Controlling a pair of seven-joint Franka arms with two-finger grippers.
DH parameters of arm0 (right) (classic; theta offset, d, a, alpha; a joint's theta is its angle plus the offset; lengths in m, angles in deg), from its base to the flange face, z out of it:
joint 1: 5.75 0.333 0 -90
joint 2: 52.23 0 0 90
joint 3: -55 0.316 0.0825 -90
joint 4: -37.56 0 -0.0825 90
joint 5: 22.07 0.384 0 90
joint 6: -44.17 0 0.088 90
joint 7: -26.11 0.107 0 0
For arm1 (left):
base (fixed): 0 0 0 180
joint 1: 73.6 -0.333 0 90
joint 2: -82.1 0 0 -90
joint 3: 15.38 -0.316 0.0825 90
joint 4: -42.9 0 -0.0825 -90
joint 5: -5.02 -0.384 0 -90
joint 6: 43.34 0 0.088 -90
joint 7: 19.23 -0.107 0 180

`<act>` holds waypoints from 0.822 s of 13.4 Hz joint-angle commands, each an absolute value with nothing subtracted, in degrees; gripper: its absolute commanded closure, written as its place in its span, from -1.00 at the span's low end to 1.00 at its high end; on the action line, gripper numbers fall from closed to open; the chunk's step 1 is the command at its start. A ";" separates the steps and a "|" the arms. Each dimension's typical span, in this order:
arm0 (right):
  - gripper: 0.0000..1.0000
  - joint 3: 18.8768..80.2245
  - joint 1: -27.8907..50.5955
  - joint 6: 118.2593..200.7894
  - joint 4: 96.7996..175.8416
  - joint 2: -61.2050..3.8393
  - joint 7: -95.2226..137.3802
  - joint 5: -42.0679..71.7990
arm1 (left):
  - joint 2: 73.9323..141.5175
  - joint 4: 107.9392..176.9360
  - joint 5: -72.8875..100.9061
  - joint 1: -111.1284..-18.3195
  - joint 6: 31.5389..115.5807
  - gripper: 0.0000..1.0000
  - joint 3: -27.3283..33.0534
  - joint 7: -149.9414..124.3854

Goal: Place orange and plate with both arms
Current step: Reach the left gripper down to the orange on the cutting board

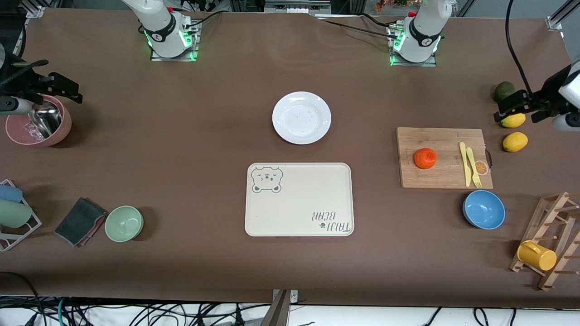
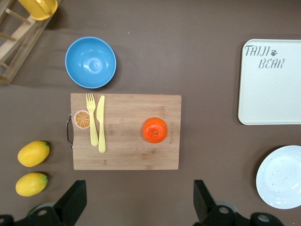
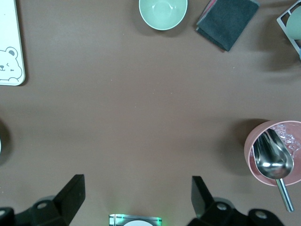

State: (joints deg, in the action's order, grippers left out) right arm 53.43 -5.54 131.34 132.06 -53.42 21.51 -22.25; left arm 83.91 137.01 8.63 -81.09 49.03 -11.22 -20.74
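The orange [image 1: 425, 158] sits on a bamboo cutting board [image 1: 446, 136] toward the left arm's end of the table; it also shows in the left wrist view [image 2: 154, 130]. The white plate [image 1: 302, 117] lies bare at the table's middle, farther from the front camera than the cream bear-print tray [image 1: 299, 199]; its edge shows in the left wrist view [image 2: 281, 176]. My left gripper [image 1: 521, 106] [image 2: 139, 202] hangs open and empty over the lemons beside the board. My right gripper [image 1: 27, 86] [image 3: 138, 200] hangs open and empty over the pink bowl [image 1: 38, 122].
A yellow fork and knife [image 1: 469, 163] lie on the board. A blue bowl [image 1: 483, 209], two lemons [image 1: 514, 141], a dark green fruit [image 1: 504, 90] and a wooden rack with a yellow cup [image 1: 537, 256] stand nearby. A green bowl [image 1: 123, 223], dark cloth [image 1: 80, 221] and metal scoop [image 3: 270, 157] are at the right arm's end.
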 commanded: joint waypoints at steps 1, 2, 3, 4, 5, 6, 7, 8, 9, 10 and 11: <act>-1.00 53.77 -6.19 131.00 132.31 -53.82 21.10 -21.37 | 84.83 142.63 7.39 -81.77 52.63 -1.00 -11.16 -21.25; -1.00 53.86 -6.10 131.00 132.31 -53.82 21.01 -21.45 | 84.92 144.40 7.39 -81.77 52.81 -1.00 -11.24 -21.51; -1.00 53.86 -6.10 131.09 132.31 -53.73 21.10 -21.45 | 85.00 145.72 7.39 -81.77 53.42 -1.00 -11.33 -21.60; -1.00 53.86 -6.10 131.35 132.31 -53.82 21.10 -21.45 | 85.09 148.00 7.39 -81.77 55.08 -1.00 -11.42 -21.51; -1.00 53.86 -6.10 131.44 132.31 -53.73 21.01 -21.37 | 84.92 149.76 7.39 -81.77 56.14 -1.00 -11.33 -21.51; -1.00 53.86 -6.10 131.27 132.31 -53.73 21.01 -21.37 | 84.92 150.99 7.48 -81.77 56.41 -1.00 -11.33 -21.60; -1.00 53.86 -6.10 131.27 132.31 -53.73 21.01 -21.37 | 84.65 153.09 8.17 -81.77 58.24 -1.00 -11.33 -21.69; -1.00 53.86 -6.10 131.18 132.31 -53.73 20.93 -21.37 | 84.39 155.20 8.18 -81.77 60.70 -1.00 -11.25 -21.69; -1.00 53.77 -6.18 131.09 132.31 -53.73 20.32 -21.28 | 84.48 157.05 8.18 -81.51 63.25 -1.00 -11.07 -21.60; -1.00 53.77 -6.19 131.18 132.31 -53.73 20.31 -21.19 | 84.48 159.42 8.18 -81.25 65.97 -1.00 -10.89 -20.91; -1.00 53.77 -6.10 131.27 132.31 -53.73 20.31 -21.19 | 84.48 161.71 8.27 -81.07 68.69 -1.00 -10.81 -20.90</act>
